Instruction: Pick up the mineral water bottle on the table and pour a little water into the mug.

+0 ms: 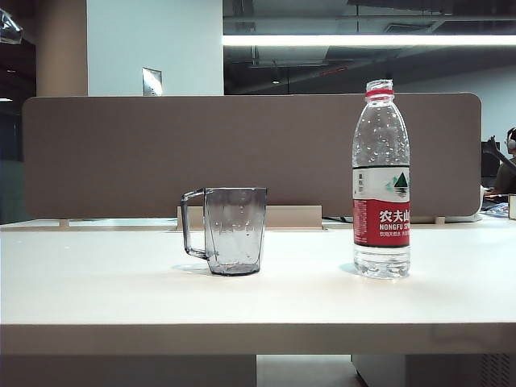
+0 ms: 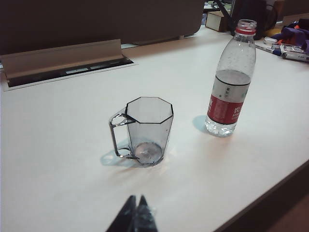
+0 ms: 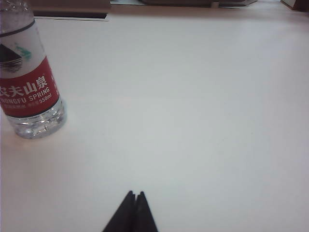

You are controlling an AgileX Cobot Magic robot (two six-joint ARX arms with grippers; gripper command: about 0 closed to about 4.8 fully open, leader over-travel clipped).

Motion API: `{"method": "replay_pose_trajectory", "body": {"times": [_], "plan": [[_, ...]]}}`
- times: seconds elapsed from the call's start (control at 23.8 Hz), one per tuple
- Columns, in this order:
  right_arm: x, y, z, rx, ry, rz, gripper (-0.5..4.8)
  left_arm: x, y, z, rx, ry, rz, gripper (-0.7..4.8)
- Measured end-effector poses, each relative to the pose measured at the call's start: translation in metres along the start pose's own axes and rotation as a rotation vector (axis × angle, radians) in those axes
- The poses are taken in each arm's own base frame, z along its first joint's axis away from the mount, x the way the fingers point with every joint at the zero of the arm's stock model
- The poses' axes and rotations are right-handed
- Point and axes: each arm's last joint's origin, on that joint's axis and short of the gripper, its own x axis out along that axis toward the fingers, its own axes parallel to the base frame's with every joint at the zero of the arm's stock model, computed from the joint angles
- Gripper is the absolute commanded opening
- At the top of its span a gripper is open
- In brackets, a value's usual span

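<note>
Left gripper [image 2: 136, 212] and right gripper [image 3: 134, 210]: both closed, empty, on the near side. Nongfu Spring bottle [image 1: 380, 181] uncapped, right of mug [image 1: 234, 230]; recommend opening wide and grasping mid-label, kept upright.

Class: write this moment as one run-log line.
bottle: upright, uncapped, untouched | mug: empty | left pincer: shut, away from mug | right pincer: shut, holds nothing
</note>
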Motion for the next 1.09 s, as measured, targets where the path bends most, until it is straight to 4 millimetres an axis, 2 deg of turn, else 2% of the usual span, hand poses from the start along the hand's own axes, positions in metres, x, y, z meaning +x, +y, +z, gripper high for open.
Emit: {"method": "replay_pose_trajectory", "body": {"times": [0.38, 0.59, 0.76, 1.09], "plan": [[0.0, 0.0, 0.0, 0.0, 0.0, 0.0, -0.01, 0.0, 0.0, 0.0, 0.0, 0.001, 0.0, -0.05], [0.0, 0.0, 0.0, 0.075, -0.003, 0.004, -0.01, 0.0, 0.0, 0.0, 0.0, 0.001, 0.0, -0.05], [0.0, 0.001, 0.001, 0.107, -0.012, 0.05, -0.01, 0.0, 0.0, -0.001, 0.0, 0.003, 0.0, -0.05], [-0.001, 0.006, 0.014, 0.156, -0.147, 0.211, 0.0, 0.001, 0.0, -0.002, -0.001, 0.01, 0.0, -0.05]]}}
